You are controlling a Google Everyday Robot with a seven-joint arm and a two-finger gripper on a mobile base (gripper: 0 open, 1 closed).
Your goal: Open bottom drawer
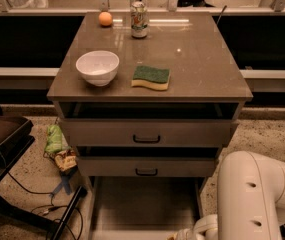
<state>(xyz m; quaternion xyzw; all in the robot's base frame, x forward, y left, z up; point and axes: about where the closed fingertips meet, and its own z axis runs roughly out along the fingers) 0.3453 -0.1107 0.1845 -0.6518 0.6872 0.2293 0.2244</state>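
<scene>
The bottom drawer [144,204] of the grey-beige cabinet stands pulled out toward me. I see its bare inside floor and side walls from above. Its front runs along the bottom edge of the view, and its black handle is hidden. Above it the middle drawer [147,166] and the top drawer [147,133] are shut, each with a small black handle. My gripper [183,235] is at the bottom edge of the view, at the right part of the pulled-out drawer's front, mostly cut off. My white arm [254,199] fills the lower right corner.
On the cabinet top are a white bowl [97,67], a green-and-yellow sponge [151,77], a can [139,19] and an orange [105,18]. Snack bags [58,146] and cables [37,199] lie on the floor at left, beside a dark chair [2,139].
</scene>
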